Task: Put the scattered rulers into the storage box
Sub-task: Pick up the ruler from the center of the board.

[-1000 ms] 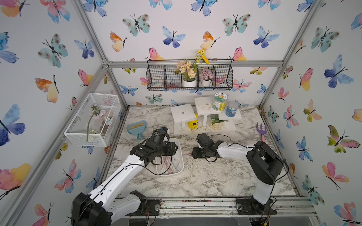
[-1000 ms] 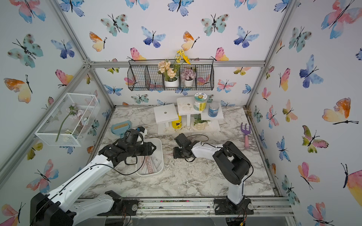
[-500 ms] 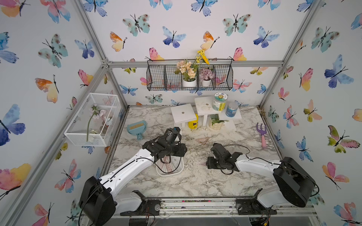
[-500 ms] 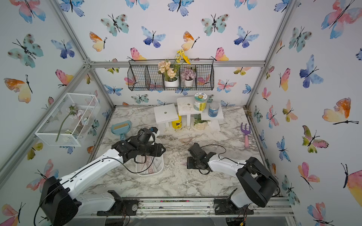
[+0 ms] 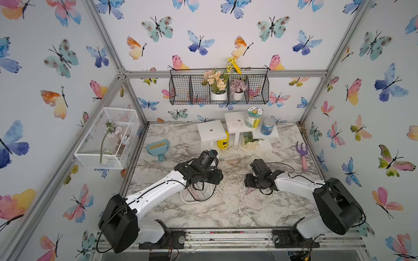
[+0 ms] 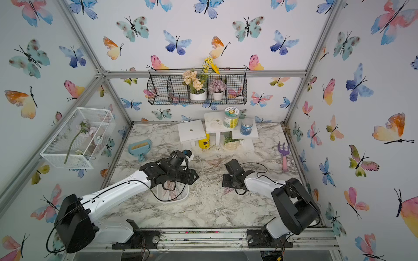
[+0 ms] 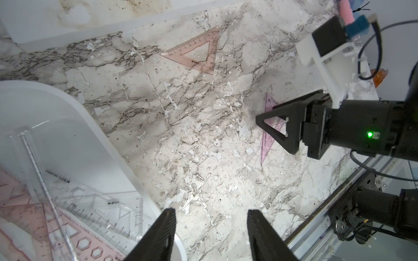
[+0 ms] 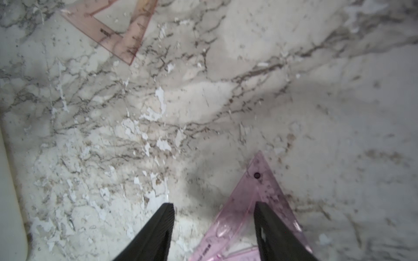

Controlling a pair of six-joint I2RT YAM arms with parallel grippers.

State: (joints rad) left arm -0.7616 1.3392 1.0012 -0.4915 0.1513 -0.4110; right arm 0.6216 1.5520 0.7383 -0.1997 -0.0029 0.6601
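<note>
A thin, see-through pink plastic triangular set square (image 8: 255, 194) lies flat on the marble tabletop (image 8: 226, 101). Its tip is just ahead of my right claw (image 8: 213, 217), jaws spread astride one edge, arm reaching low. My left claw (image 7: 210, 226) hangs spread and empty beside the glossy white storage tray (image 7: 90, 117).

Left arm (image 5: 158, 192) swings from left toward frame centre in both top views. Left gripper (image 7: 211, 211) shifts from over storage box (image 5: 194, 201) to box's right rim; arm now hides most of box. Right arm (image 5: 298, 183) pulls back from centre toward lower right, elbow (image 5: 337, 210) dropping low. Right gripper (image 8: 213, 204) now over pink set square (image 5: 251, 191).
</note>
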